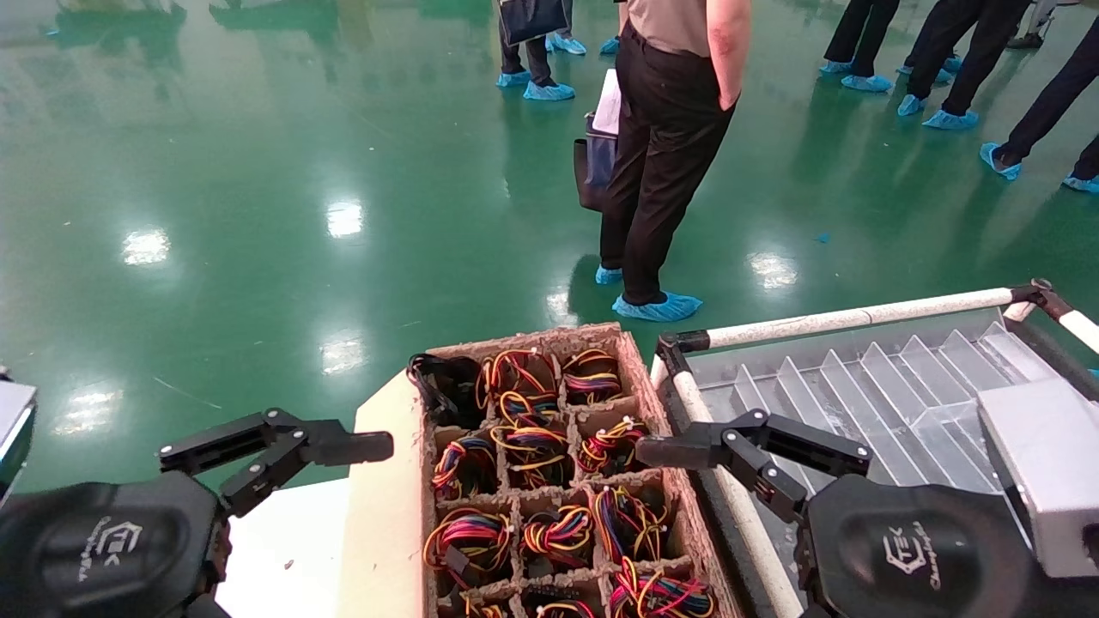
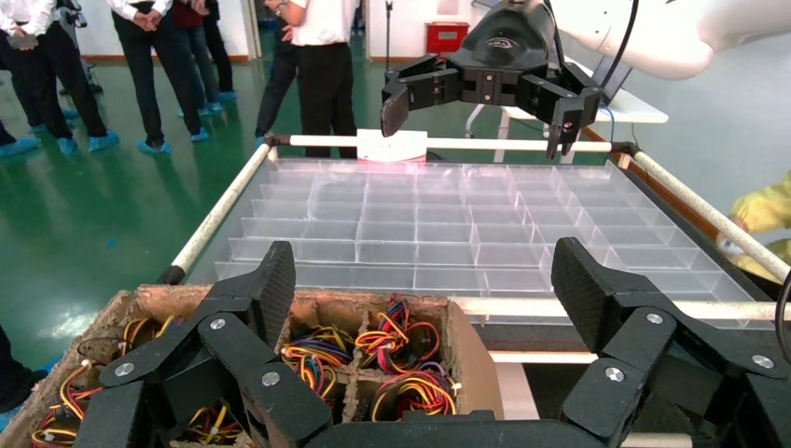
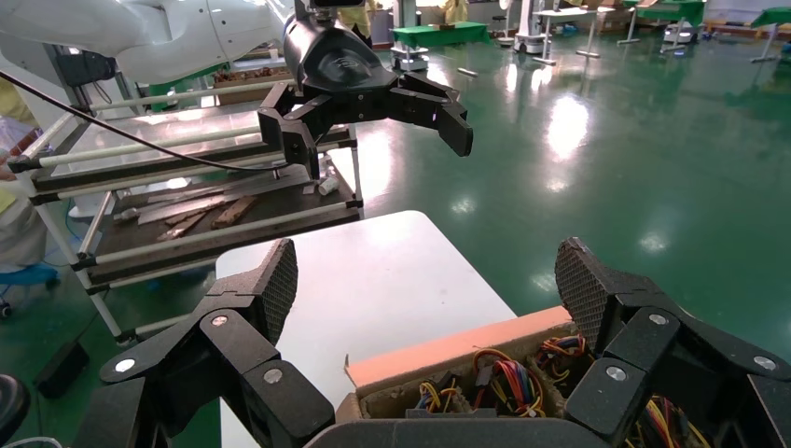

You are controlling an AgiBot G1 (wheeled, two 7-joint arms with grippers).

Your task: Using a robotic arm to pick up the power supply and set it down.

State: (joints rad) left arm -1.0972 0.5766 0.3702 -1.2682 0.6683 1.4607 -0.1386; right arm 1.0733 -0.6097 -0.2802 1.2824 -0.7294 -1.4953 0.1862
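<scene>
Both arms hover with nothing picked yet. The left gripper [image 1: 283, 455] sits above the white table [image 1: 292, 549] just left of the cardboard crate [image 1: 657, 403], its jaws spread wide and empty. The right gripper [image 1: 730, 451] hangs over the crate's right wall, between it and the clear plastic tray [image 1: 901, 386], jaws likewise spread and empty.

The power supplies are still in the crate, one per cell; only their looped wire bundles [image 1: 532, 446] show from above, and the metal bodies beneath are mostly hidden.

To do the pick well, I would choose one cell near the right gripper, centre the jaws over it and come straight down so the fingers [image 3: 266, 289] clear the cardboard dividers. The aim should be the metal body, not the wires, which would likely slip or snag on a neighbour. Lift vertically until the loop is free of the cell. The tray's empty compartments look like the place to set it down.
</scene>
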